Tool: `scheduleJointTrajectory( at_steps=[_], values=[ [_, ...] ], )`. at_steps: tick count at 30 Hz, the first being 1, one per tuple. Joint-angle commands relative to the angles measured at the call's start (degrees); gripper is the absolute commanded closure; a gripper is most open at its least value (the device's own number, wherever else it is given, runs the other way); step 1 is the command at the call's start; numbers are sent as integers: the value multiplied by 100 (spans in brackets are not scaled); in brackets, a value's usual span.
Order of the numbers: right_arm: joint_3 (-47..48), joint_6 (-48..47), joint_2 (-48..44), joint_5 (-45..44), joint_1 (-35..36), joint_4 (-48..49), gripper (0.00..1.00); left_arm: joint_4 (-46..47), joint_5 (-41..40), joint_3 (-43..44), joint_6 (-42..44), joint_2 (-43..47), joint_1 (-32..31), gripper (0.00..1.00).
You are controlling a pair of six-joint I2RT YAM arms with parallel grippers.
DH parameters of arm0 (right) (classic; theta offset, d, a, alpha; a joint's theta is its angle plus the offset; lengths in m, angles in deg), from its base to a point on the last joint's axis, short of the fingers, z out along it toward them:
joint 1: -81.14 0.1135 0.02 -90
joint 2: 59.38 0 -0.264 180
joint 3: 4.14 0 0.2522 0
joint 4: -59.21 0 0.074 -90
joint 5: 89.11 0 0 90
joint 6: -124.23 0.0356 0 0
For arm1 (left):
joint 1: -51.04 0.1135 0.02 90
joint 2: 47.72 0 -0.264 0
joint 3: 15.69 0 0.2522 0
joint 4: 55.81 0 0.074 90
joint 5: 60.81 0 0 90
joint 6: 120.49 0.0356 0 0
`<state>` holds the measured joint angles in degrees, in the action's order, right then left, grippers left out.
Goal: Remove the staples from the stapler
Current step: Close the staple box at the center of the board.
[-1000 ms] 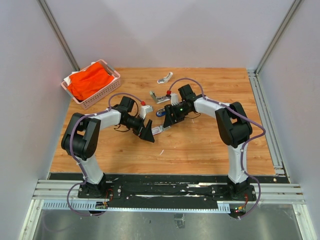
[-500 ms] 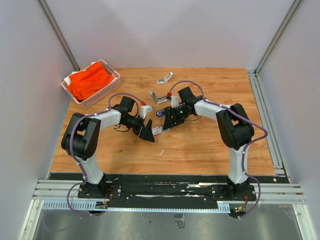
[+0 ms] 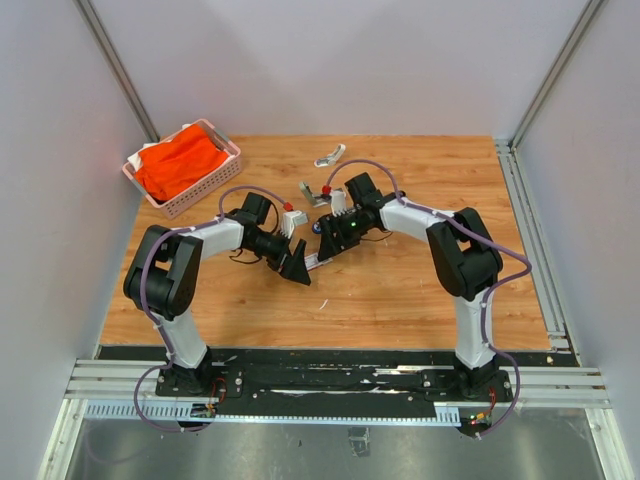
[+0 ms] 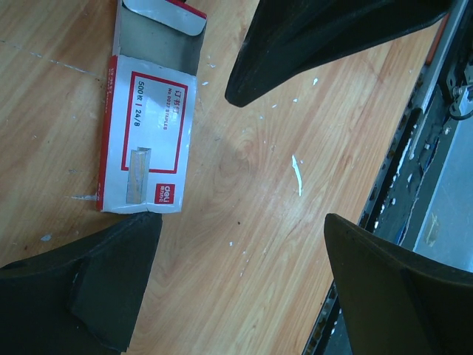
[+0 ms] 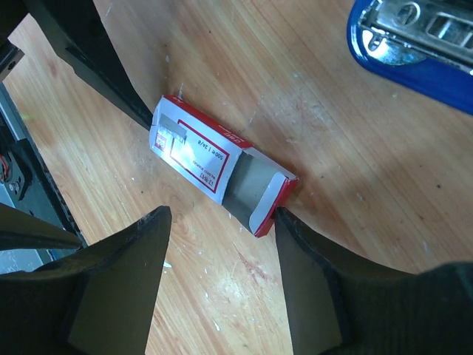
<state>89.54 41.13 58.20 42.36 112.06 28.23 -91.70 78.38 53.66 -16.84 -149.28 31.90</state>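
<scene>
Both grippers are empty. Nearest me, the left gripper (image 4: 244, 222) sits low over the table (image 3: 400, 300), fingers spread as wide as they go with nothing between them, one fingertip touching the closed end of the staple box (image 4: 148, 140). It hasn't budged in the last second. The right gripper (image 5: 222, 214) is what moved — it slid left toward the box and now hangs partly open, holding nothing, one fingertip against the box's open flap end. So the box lies flat on the wood, bracketed lengthwise by one finger from each arm. Just beyond it the stapler (image 5: 414, 52) lies on the table, blue body with the metal magazine showing, nobody gripping it. I can't pick out any staples, in the channel or loose. Reads as a detour to the box — no unloading started yet, I'd say. Far left corner: pink basket (image 3: 196, 200) with orange cloth (image 3: 180, 165).
</scene>
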Motion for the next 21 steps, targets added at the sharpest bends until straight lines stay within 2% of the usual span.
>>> scheduleJointTrajectory(
  at_steps=[1,21],
  values=[
    [226,-145,113,22,94,-151,40,-63,-164,-5,34,-167,-67,2],
    [71,232,294,615,454,394,39,-37,-103,14,7,-190,-72,2]
  ],
)
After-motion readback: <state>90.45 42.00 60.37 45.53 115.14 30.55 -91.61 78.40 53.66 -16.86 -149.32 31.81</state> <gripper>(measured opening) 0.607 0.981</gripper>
